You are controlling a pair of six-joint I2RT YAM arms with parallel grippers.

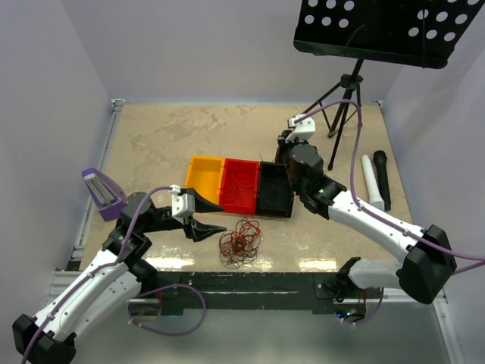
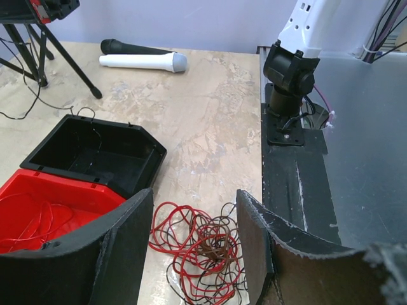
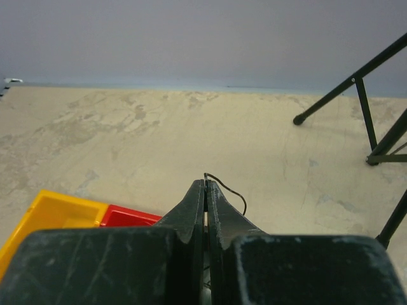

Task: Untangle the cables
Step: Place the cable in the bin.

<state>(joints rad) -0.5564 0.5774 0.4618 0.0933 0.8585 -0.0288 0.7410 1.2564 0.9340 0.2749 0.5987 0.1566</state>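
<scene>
The left pincer [image 1: 222, 219] stands spread, high over the surface [image 1: 151, 144], its tips well above the cables [image 1: 240, 243]. These are a snarl of red and dark wires lying on the surface in front of the red bin [image 1: 241, 162], near the front edge. The right pincer [image 3: 206, 182] is pressed together by the far side of the black bin [image 1: 273, 213], pinching one thin black strand [image 3: 230, 185] that curls out from its tips. The yellow bin [image 1: 204, 182], red bin and black bin sit touching in a row. A few red strands [image 2: 38, 219] lie inside the red bin.
</scene>
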